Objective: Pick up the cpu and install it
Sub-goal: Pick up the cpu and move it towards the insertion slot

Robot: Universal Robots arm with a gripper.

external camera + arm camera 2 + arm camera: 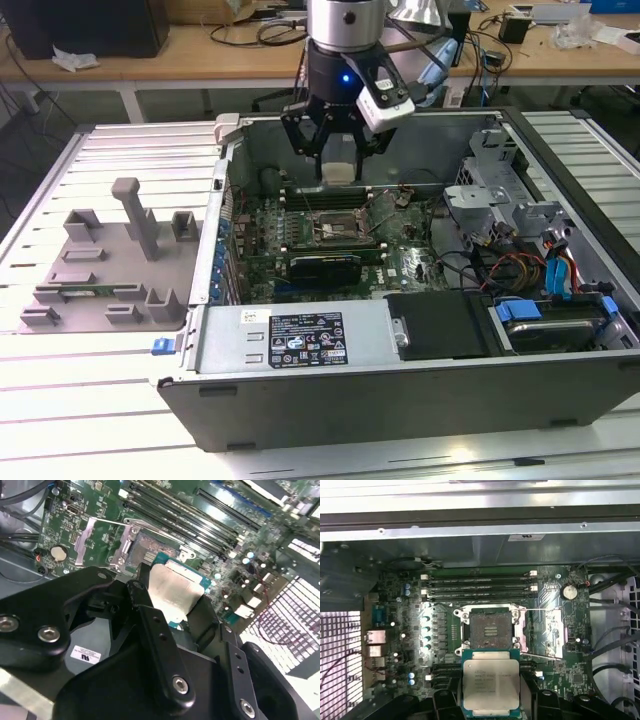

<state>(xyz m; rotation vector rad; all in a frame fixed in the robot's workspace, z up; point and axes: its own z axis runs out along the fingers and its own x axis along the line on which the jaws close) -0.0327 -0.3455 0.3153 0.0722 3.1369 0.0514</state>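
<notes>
- The gripper [339, 168] grips the cpu [491, 686] by opposite edges, raised just beside the open socket [491, 630].
- The chip is probably light, stiff and fragile; edge holds suit it.

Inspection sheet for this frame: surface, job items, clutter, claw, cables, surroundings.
Surface: ribbed metal table carrying an open computer case.
Job's things: cpu held above the motherboard; socket open and empty.
Clutter: grey fixture tray with upright posts, beside the case at the exterior view's left.
Claw: claw shut on the cpu's edges, over the socket area.
Cables: coloured wires inside the case, at the exterior view's right.
Surroundings: wooden benches behind the table.
</notes>
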